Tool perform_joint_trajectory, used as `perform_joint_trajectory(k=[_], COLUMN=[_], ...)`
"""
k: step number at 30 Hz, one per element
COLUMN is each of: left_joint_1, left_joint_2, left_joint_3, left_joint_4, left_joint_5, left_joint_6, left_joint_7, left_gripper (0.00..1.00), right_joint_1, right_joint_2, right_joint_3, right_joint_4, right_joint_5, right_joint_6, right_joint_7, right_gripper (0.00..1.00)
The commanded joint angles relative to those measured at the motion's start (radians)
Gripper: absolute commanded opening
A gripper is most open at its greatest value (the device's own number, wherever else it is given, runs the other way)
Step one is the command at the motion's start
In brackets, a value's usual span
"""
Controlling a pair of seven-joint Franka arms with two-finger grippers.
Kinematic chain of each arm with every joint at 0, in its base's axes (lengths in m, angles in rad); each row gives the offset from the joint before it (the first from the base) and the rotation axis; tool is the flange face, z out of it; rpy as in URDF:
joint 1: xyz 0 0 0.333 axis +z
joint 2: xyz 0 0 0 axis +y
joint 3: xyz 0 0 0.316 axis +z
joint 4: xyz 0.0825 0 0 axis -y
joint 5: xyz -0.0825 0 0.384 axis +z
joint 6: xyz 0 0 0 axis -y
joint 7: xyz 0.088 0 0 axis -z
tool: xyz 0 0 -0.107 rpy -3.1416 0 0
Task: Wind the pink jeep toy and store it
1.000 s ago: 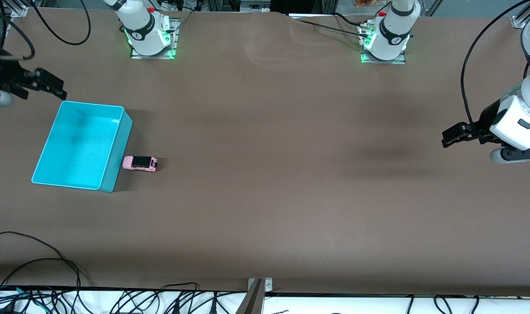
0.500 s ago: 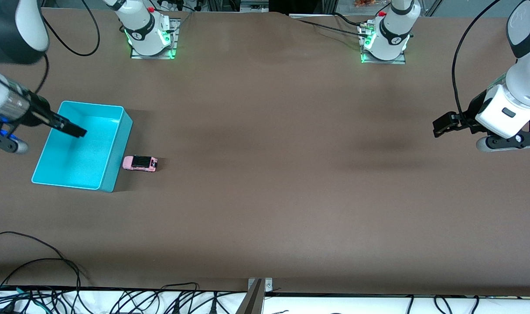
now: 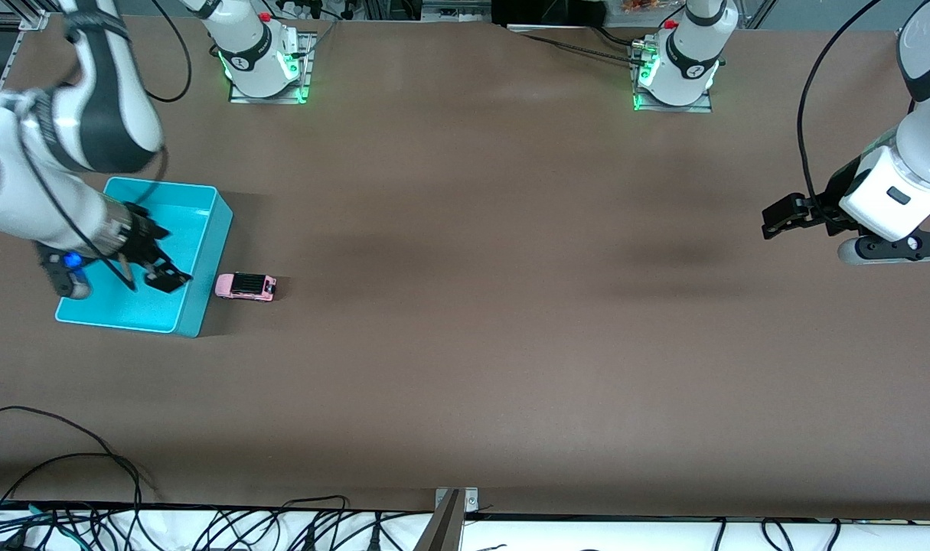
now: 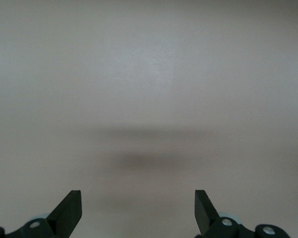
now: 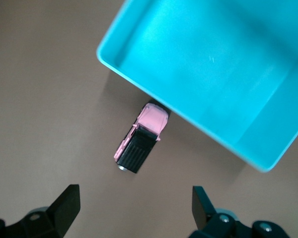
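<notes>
On the table [image 3: 465,344], toward the right arm's end, the jeep [image 3: 246,286] rests on its wheels just beside the bin's [image 3: 204,252] wall, its pink hood end almost touching that wall and its black roof up. In the right wrist view the jeep [image 5: 140,139] lies next to the bin [image 5: 139,84]. Over the bin's near corner hangs the right gripper [image 3: 155,268], fingers spread wide and holding nothing. Over bare table at the left arm's end, the left gripper [image 3: 786,216] waits, fingers also wide apart and empty.
</notes>
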Motion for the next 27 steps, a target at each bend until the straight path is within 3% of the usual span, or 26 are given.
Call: perform_joint_trajectory(k=[1,5,13,22,27], left_joint_1=[0.026,0.028,0.017,0.016,0.023], left_joint_2=[-0.026,-0.020,-0.017,-0.019,-0.028], left_joint_3=[0.006,0.001,0.000,-0.005,-0.005], left_joint_4=[-0.018,-0.013,0.008,0.008,0.001], left_joint_5=[-0.034,-0.042,-0.039,-0.029,-0.033], left_joint_6=[0.000,-0.005,-0.014,-0.026,-0.052], left_joint_7=[0.069,0.088,0.085,0.085,0.098], left_gripper=[1.00,1.00,1.00,1.00,1.00], right_joint_1=[0.010,0.010,0.010,0.017,0.020], right_joint_2=[0.063,0.109,0.097,0.097,0.107], right_joint_3=[-0.001,-0.002,-0.007,-0.005,-0.007], right_joint_4=[-0.001,-0.023,-0.213,-0.353,-0.379], right_joint_5=[-0.037,-0.044,-0.047,-0.047,-0.047], right_joint_6=[0.080,0.166,0.436,0.613,0.668], right_joint_7=[0.257,0.307,0.383,0.386,0.386], right_gripper=[1.00,1.00,1.00,1.00,1.00])
